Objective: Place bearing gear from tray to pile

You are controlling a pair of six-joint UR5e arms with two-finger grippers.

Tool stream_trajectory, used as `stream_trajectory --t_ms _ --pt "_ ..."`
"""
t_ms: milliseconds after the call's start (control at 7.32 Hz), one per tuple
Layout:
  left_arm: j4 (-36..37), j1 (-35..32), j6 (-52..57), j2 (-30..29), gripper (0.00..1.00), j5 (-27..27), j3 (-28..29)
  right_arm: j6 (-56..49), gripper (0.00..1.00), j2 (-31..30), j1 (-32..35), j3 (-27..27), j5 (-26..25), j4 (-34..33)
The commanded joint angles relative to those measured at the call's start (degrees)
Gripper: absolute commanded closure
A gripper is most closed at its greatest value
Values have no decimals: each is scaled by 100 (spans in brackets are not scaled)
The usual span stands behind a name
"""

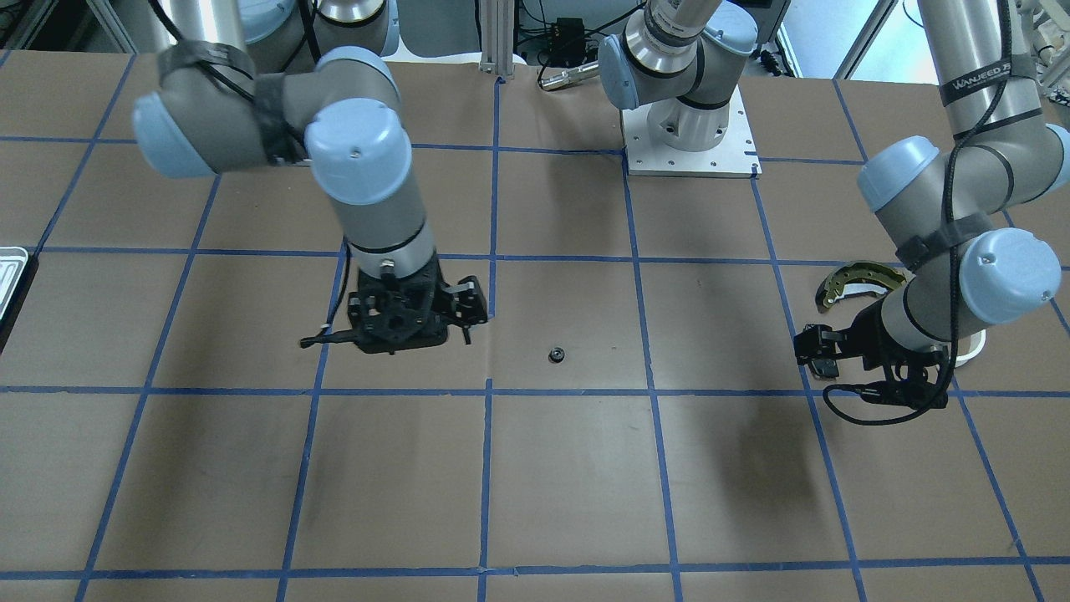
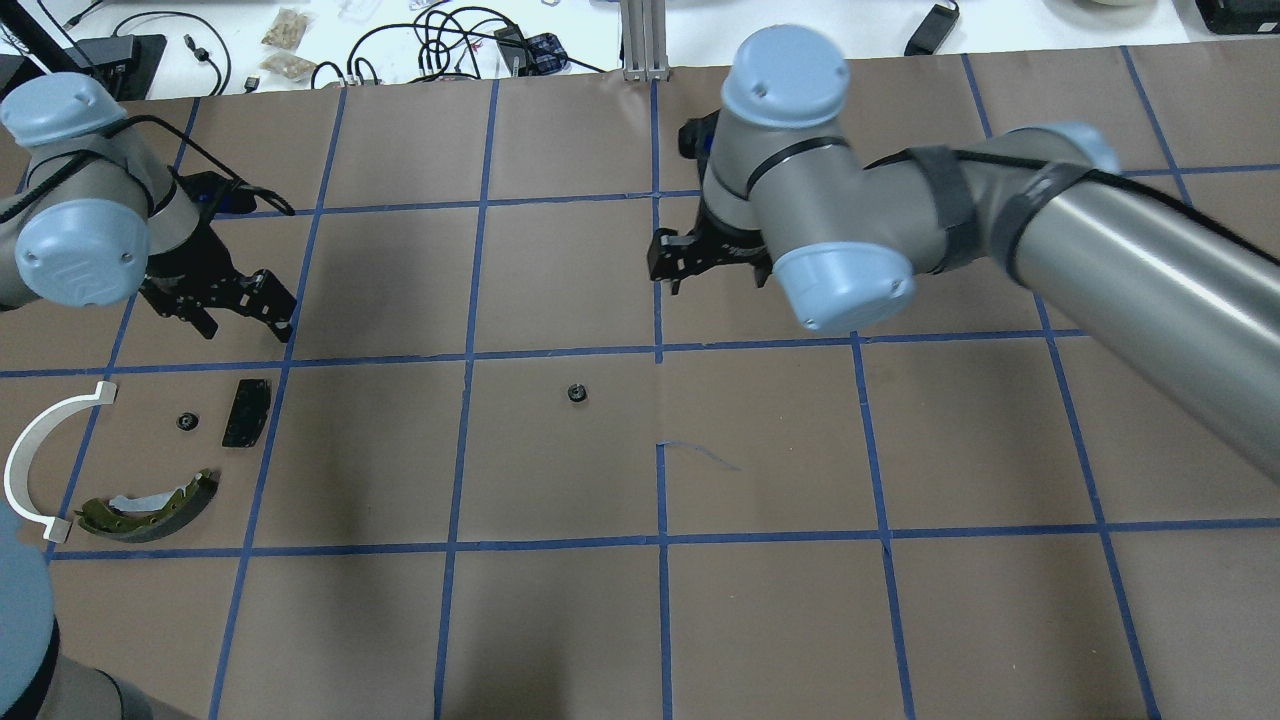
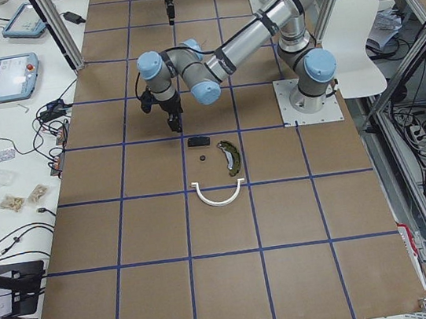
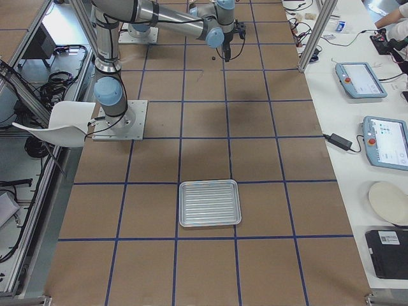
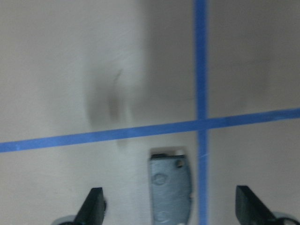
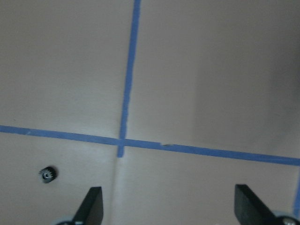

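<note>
A tiny black bearing gear (image 2: 575, 393) lies alone on the brown table near the middle; it also shows in the front view (image 1: 555, 355) and at the lower left of the right wrist view (image 6: 47, 174). My right gripper (image 2: 675, 270) hovers open and empty just beyond it. A second bearing gear (image 2: 186, 421) lies in the pile with the black pad (image 2: 245, 412), white arc strip (image 2: 40, 460) and olive brake shoe (image 2: 150, 505). My left gripper (image 2: 245, 318) is open and empty just beyond the pad (image 5: 171, 187). The ridged tray (image 4: 209, 203) stands far off on my right.
The table is brown paper with a blue tape grid. The tray's edge shows at the front view's left border (image 1: 10, 280). Cables and small devices lie on the white bench beyond the far edge (image 2: 450, 40). The left arm's white base plate (image 1: 690, 142) is bolted to the table.
</note>
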Motion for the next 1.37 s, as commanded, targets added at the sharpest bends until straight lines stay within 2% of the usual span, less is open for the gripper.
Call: stream_trajectory --t_ms 0,137,273,410,546,820,1093,1230 --pt "-147 -932 -896 274 0 -35 111 -949 0 -830 -910 -301 -56 1198" --pt "-129 -1372 -1240 336 0 -288 111 -1048 0 -1042 -1000 -687 -256 1788" --pt "-68 -1777 -1583 310 0 -403 111 -1049 0 -1227 -966 -847 -276 2072" --pt "-59 -2146 -2065 258 0 -457 111 -1049 0 -1229 -1026 -814 -250 2058" --pt "211 -2550 -2418 196 0 -727 94 -1058 0 -1203 -1131 -814 -197 1997" --pt "477 -3254 -2939 47 0 -809 -38 -989 0 -1298 -1230 -848 -206 2372" --pt "530 -3424 -3159 -111 0 -783 -283 -839 0 -1535 -1238 -744 -485 2679" --pt "1017 -3424 -3160 -182 0 -774 -502 -778 0 -1545 -1238 -804 -495 2681"
